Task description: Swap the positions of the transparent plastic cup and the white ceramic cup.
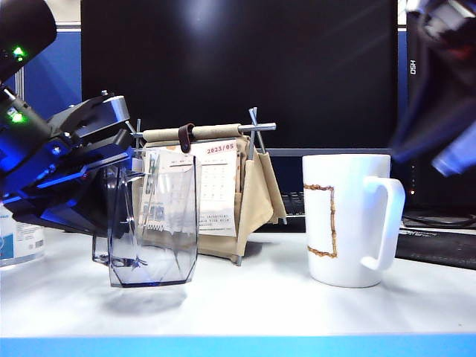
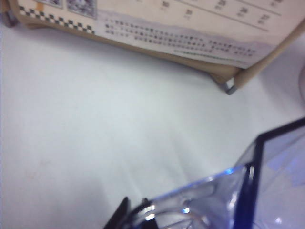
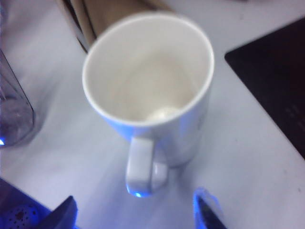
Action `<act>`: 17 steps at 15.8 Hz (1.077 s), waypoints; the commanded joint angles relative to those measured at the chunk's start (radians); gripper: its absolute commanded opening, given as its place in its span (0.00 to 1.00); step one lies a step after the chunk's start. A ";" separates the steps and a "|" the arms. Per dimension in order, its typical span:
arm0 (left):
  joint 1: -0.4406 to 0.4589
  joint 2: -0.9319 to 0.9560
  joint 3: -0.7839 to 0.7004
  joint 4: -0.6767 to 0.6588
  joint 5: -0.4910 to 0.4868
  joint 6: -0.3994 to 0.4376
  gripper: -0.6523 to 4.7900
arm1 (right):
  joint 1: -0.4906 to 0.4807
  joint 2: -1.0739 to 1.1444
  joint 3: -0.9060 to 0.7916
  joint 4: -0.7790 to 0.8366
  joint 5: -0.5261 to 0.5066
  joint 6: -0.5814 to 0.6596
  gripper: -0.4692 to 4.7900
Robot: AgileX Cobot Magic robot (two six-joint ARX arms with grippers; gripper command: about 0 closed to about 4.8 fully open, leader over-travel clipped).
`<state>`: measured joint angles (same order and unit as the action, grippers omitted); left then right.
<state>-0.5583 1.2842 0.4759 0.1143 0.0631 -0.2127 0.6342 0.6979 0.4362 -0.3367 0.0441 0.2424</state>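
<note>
The transparent plastic cup (image 1: 152, 219) is at the left of the exterior view, slightly tilted, with its base at or just above the white tabletop. My left gripper (image 1: 104, 178) is shut on the cup's handle side. The left wrist view shows the dark fingertips (image 2: 125, 212) against the clear cup wall (image 2: 248, 191). The white ceramic cup (image 1: 346, 219) stands upright at the right, its loop handle (image 1: 387, 223) pointing right. My right gripper (image 1: 439, 97) hovers blurred to the right of it. In the right wrist view it is open (image 3: 138, 212), and the empty mug (image 3: 147, 86) turns its handle (image 3: 143, 171) toward the gap.
A fabric calendar stand (image 1: 216, 193) sits behind and between the cups. A dark monitor (image 1: 238, 67) fills the back. A black mat (image 1: 439, 249) lies right of the mug, also seen as a mat corner (image 3: 276, 81). A labelled bottle (image 1: 18, 238) stands at far left.
</note>
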 commanded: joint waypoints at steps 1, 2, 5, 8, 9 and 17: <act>0.001 -0.005 0.006 0.015 0.001 0.004 0.11 | 0.001 0.085 -0.005 0.093 0.018 -0.002 0.69; 0.002 -0.005 0.006 0.015 0.001 0.004 0.11 | 0.001 0.129 -0.006 0.115 0.018 -0.001 0.69; 0.002 -0.005 0.006 0.014 0.002 0.004 0.11 | 0.001 0.223 -0.005 0.193 0.046 -0.001 0.69; 0.002 -0.005 0.006 0.014 0.002 0.004 0.11 | 0.001 0.268 -0.005 0.230 0.090 -0.001 0.69; 0.002 -0.005 0.006 0.014 0.002 0.004 0.11 | 0.001 0.278 -0.006 0.230 0.097 -0.001 0.69; 0.002 -0.005 0.006 0.013 0.003 0.022 0.11 | -0.017 0.313 -0.011 0.200 0.212 0.000 0.66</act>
<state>-0.5571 1.2839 0.4763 0.1139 0.0631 -0.1947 0.6258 1.0107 0.4244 -0.1474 0.2420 0.2424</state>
